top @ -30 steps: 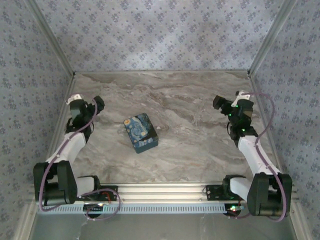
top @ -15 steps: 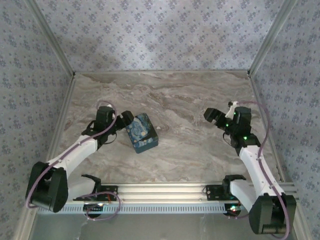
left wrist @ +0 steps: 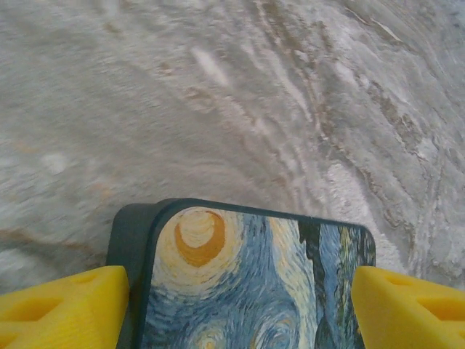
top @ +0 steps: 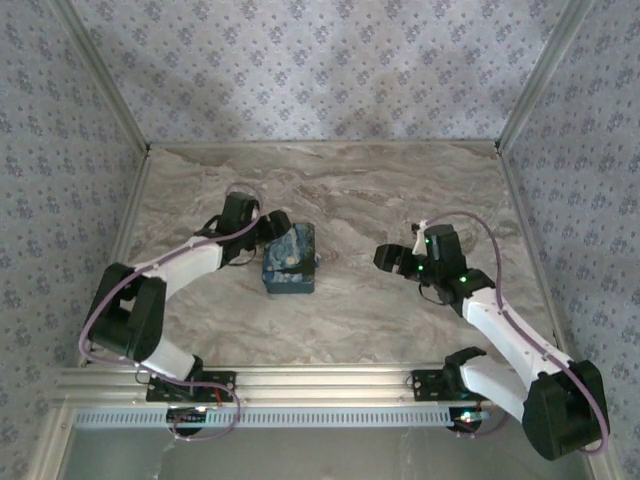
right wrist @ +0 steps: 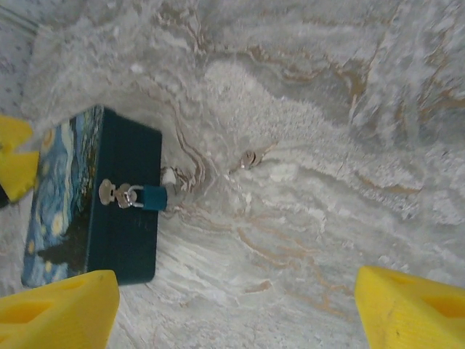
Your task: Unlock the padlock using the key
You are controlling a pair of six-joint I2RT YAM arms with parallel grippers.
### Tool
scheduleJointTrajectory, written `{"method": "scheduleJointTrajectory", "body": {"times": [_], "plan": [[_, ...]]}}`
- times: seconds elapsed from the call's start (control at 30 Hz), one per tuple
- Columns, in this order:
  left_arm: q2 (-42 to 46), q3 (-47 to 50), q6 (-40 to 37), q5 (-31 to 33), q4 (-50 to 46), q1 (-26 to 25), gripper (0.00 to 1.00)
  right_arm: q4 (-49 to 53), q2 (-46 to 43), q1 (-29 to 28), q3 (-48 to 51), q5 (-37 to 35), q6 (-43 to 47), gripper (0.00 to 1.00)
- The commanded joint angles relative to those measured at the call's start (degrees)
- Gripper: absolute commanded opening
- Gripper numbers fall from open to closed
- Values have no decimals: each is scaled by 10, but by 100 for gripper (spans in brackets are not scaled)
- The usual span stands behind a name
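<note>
Left tool (left wrist: 236, 302) straddled the painted box (top: 290, 260), jaws wide, while right tool (right wrist: 234, 305) hung wide and empty over the worktop (right wrist: 327, 109), the key (right wrist: 248, 158) lying near the padlock (right wrist: 149, 196) on the box's side; a loose hold risked the box skidding.

The box (top: 289, 262) lid is painted in swirling blue and yellow brushstrokes, and its sides are dark teal. The padlock (right wrist: 154, 196) is blue with a silver shackle. At its 2 o'clock lies the dull silver key (right wrist: 249, 158). The table (top: 400, 190) is grey marble veined with tan. The left fingers (left wrist: 58, 305) and right fingers (right wrist: 414, 309) are yellow. The walls (top: 320, 70) are pale blue-grey with a repeating floral print.
</note>
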State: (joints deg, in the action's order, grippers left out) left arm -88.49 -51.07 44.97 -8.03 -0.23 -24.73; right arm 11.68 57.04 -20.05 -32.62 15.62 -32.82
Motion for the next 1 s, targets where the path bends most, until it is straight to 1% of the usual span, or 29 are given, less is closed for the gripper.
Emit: {"method": "scheduleJointTrajectory", "body": {"times": [0.0,0.13,0.2,0.3,0.47,0.6,0.73,0.8,0.9,0.97], "plan": [[-47,-68,-28,-44,1,-25,79,9,17,-17,-29,-22,0,86],[-98,-139,-47,-62,-32,-53,76,14,43,-23,-52,-20,8,86],[-96,-148,-52,-54,-47,-60,76,18,56,-25,-67,-18,13,86],[-63,-142,-60,-27,-81,-62,78,28,83,-25,-94,-12,26,86],[23,-108,-73,20,-175,-68,80,27,150,-25,-147,-1,47,86],[94,-52,-47,51,-212,-85,81,26,228,-26,-210,24,61,83],[140,7,-5,55,-197,-111,82,20,308,-30,-276,46,68,81],[151,34,19,54,-163,-122,82,19,345,-31,-308,56,72,81],[149,60,43,51,-110,-130,82,25,403,-32,-361,76,74,77],[132,62,49,44,-86,-130,82,34,439,-36,-400,83,76,75]]}}
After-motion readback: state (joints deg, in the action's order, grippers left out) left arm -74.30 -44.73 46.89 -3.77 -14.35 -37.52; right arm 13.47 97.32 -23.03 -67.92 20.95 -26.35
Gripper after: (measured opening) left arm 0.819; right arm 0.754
